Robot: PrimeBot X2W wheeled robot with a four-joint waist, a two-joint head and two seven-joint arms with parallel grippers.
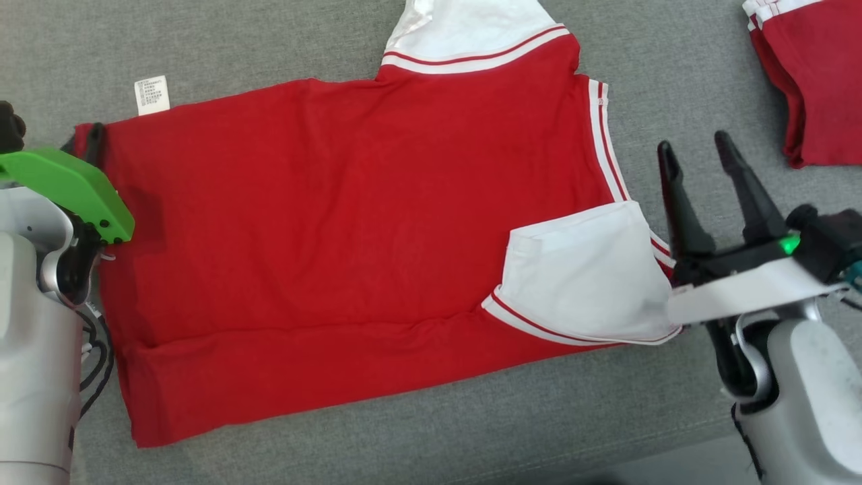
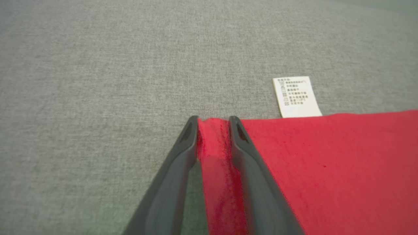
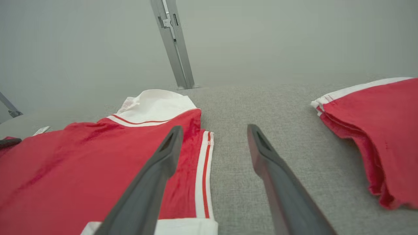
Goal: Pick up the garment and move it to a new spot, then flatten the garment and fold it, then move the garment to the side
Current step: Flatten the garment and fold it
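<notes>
- The grey cloth surface (image 1: 404, 438) carries everything.
- The red polo shirt (image 1: 337, 222) lies spread flat across the middle of it. One white sleeve (image 1: 465, 30) points to the far side, and the other is turned in over the body at the right end. The near long edge looks already doubled over, so I judge the folding to be under way.
- To do this fold well, both ends should rise together and travel level. The cloth should stay taut between the two grips so the crease runs straight. The left end is gripped and the right is not — lifting now would drag the shirt askew.
- A second red garment (image 1: 821, 87), folded, sits well apart at the far right. The fold should stay clear of it.
- The right gripper (image 1: 693, 145) hovers just beside the sleeve end with its jaws spread wide and nothing between them. Both fingertips hang over bare grey cloth.
- The left gripper (image 2: 214, 122) is at the shirt's far left corner. Its fingers (image 2: 241, 143) are drawn nearly together on a narrow ridge of red fabric — a pinch on the shirt's edge, low against the surface.
- The care label (image 1: 151, 94) pokes out flat from the far edge, near that pinched corner. It should be tucked inside the fold.
</notes>
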